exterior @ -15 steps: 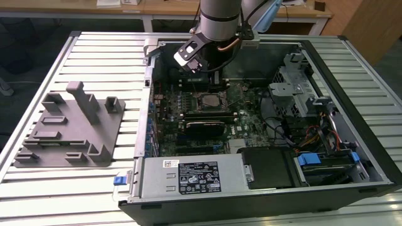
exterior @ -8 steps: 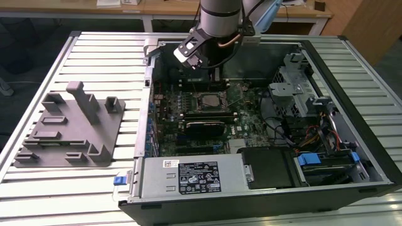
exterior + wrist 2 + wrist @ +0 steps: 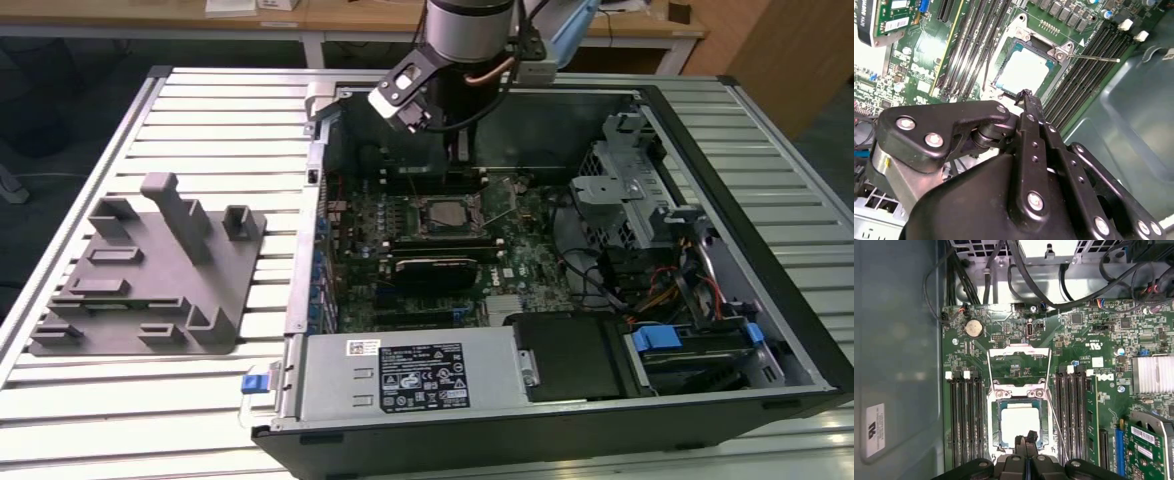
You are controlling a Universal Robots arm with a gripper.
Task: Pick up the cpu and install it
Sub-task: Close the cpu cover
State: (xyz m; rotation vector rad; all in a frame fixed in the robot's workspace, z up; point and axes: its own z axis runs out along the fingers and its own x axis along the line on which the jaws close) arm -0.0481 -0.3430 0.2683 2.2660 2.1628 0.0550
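The cpu (image 3: 1019,424) lies flat in the motherboard socket, its silver-grey top facing up; it also shows in the second wrist view (image 3: 1024,71) and, small, in the exterior view (image 3: 441,212). The socket's metal load plate (image 3: 1019,354) stands flipped open beside it, and the thin lever wire (image 3: 1099,59) sticks out sideways. My gripper (image 3: 1026,440) hangs just above the socket's edge with both black fingertips pressed together and nothing between them. In the exterior view the gripper (image 3: 458,150) reaches down into the open computer case, over the board's far part.
A grey plastic fixture tray (image 3: 147,280) lies on the slatted table at the exterior view's left. Inside the case are the power supply (image 3: 414,375), a drive cage (image 3: 627,190), memory slots (image 3: 966,420) on both sides of the socket, and cables (image 3: 1054,285).
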